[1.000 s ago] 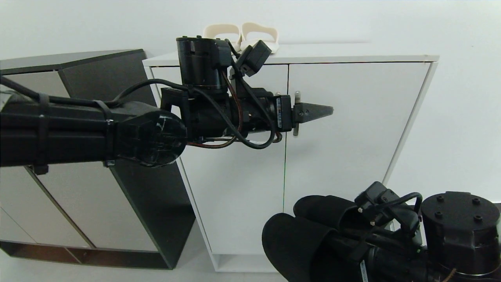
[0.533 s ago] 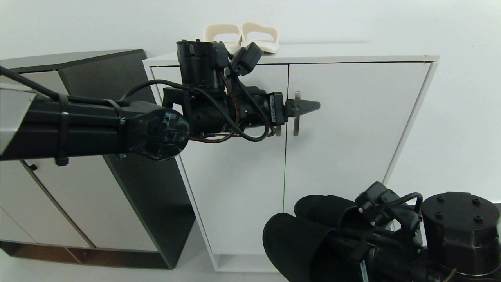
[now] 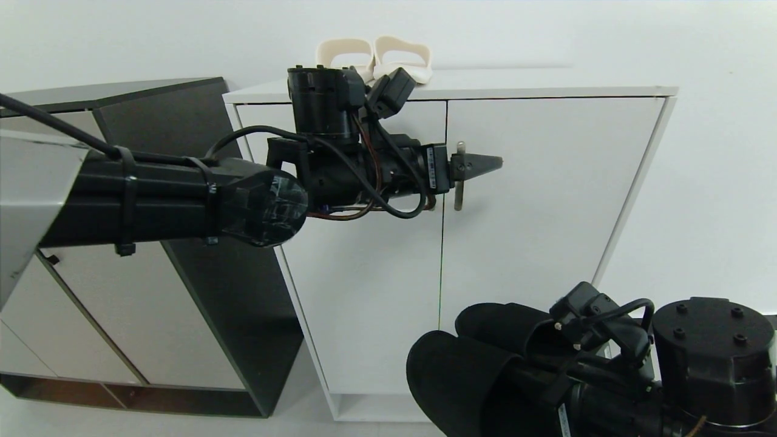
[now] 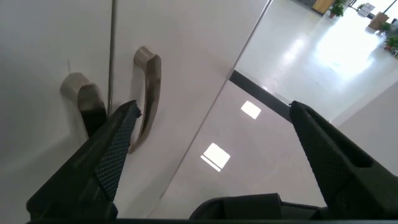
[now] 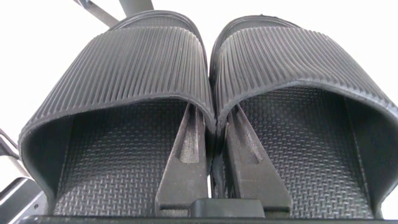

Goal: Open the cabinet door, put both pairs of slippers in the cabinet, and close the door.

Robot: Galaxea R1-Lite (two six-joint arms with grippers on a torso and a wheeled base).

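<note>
Black ribbed slippers (image 3: 467, 370) (image 5: 155, 68), a matched pair with grooved straps and studded footbeds, sit side by side low in front of the white two-door cabinet (image 3: 546, 194); the right end effector (image 5: 213, 118) is clenched on them, one of its fingers (image 5: 185, 149) pushed under each strap so that the two neighbouring strap walls are pinched together between them.

Both cabinet doors are flat and plain, and both are closed, meeting at a thin vertical seam; a bent brushed-metal handle (image 3: 459, 182) (image 4: 148, 93) stands upright on the right-hand door just beside that seam, and a matching second handle (image 4: 84, 99) sits on the left-hand door across the seam.

The left end effector (image 3: 479, 167) (image 4: 214, 115) is level with the upper part of the right-hand door's handle; it is released, its fingers spread wide, with one fingertip (image 4: 127, 121) just beside the handle; I cannot tell whether it touches.

Cream moulded slippers (image 3: 376, 54), a pair with broad single straps, lie side by side on the cabinet's top toward its left end, near the wall.

On the left, a dark grey angular cabinet (image 3: 182, 115) stands just beside the white one.
</note>
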